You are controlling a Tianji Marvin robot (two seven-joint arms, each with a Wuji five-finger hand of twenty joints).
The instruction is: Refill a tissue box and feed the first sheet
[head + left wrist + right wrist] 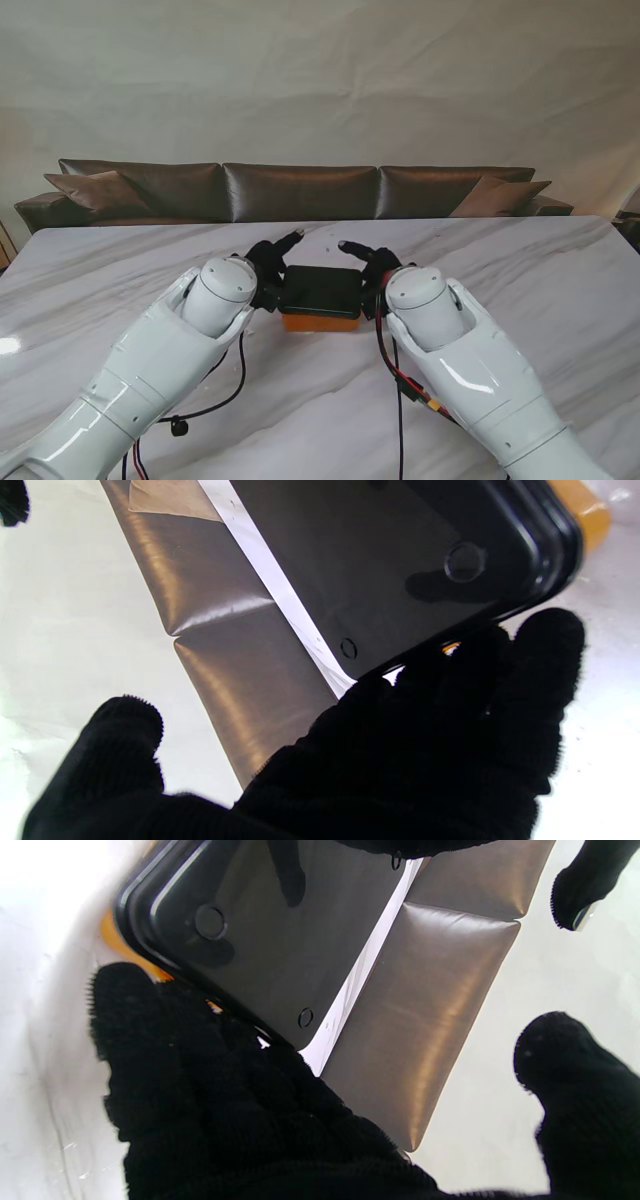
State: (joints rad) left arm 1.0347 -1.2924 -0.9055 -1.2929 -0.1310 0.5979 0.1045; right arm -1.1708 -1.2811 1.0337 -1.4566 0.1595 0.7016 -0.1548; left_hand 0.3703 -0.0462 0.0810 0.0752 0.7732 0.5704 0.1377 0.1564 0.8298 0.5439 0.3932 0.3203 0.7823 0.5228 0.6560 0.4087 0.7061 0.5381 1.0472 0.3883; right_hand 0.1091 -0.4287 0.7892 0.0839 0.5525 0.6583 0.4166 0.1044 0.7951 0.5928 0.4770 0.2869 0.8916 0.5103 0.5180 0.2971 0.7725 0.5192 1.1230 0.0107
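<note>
The tissue box point(320, 322) is orange and lies in the middle of the table with its black base panel point(320, 289) facing up. My left hand point(266, 272), in a black glove, is at the box's left end, and my right hand point(374, 270) at its right end. In the left wrist view the left hand's fingers point(500, 680) rest against the black rim of the box point(380, 565), with the thumb held well apart. The right wrist view shows the same: fingers point(150, 1030) at the rim of the box point(270, 950), thumb spread. No tissue pack or sheet shows.
The marble table point(520, 270) stretches wide on both sides of the box. A dark leather sofa point(300, 190) stands behind its far edge. Loose cables point(400, 390) hang under both forearms near me.
</note>
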